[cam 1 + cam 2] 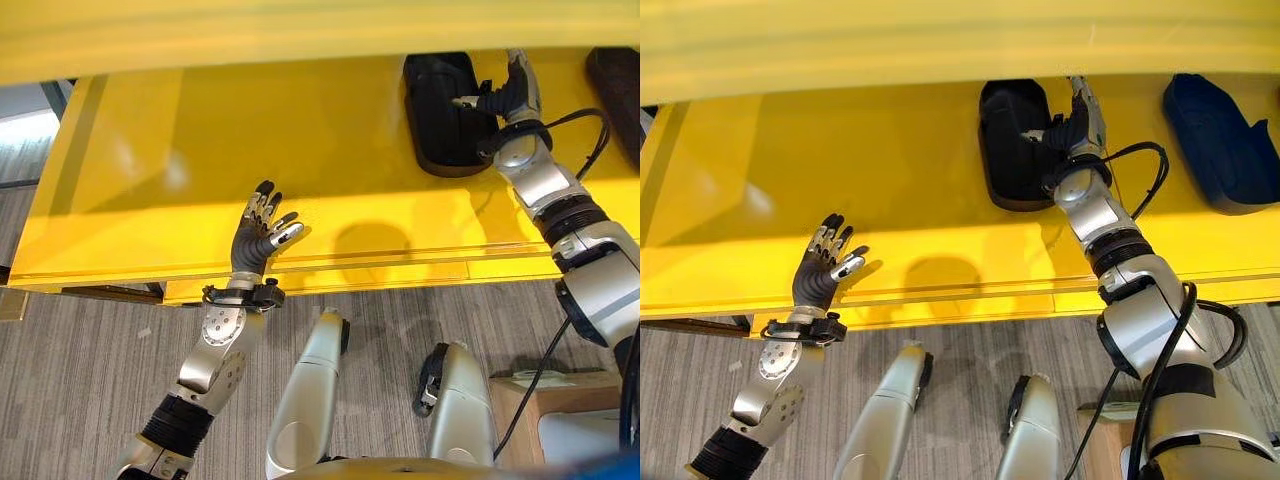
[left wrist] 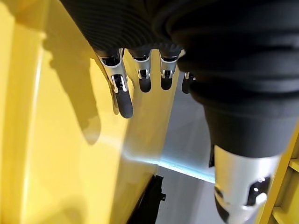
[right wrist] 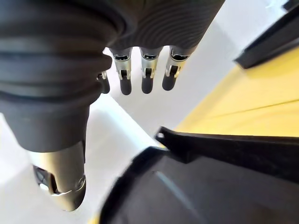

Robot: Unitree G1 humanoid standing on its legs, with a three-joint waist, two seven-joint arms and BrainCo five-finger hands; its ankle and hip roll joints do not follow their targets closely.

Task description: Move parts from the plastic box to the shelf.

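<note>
Your right hand (image 1: 1072,128) reaches over the black part (image 1: 1012,140) lying far-to-near on the yellow shelf (image 1: 900,170), fingers straight, apparently not gripping. Your left hand (image 1: 258,238) hovers open, well left.

Left hand (image 1: 258,236) raised, fingers spread; right hand (image 1: 1077,122) extended, fingers straight.

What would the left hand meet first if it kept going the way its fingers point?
Probably nothing soon: the left hand is open over the bare yellow shelf, pointing deeper along it. The black part sits off to its right.
</note>
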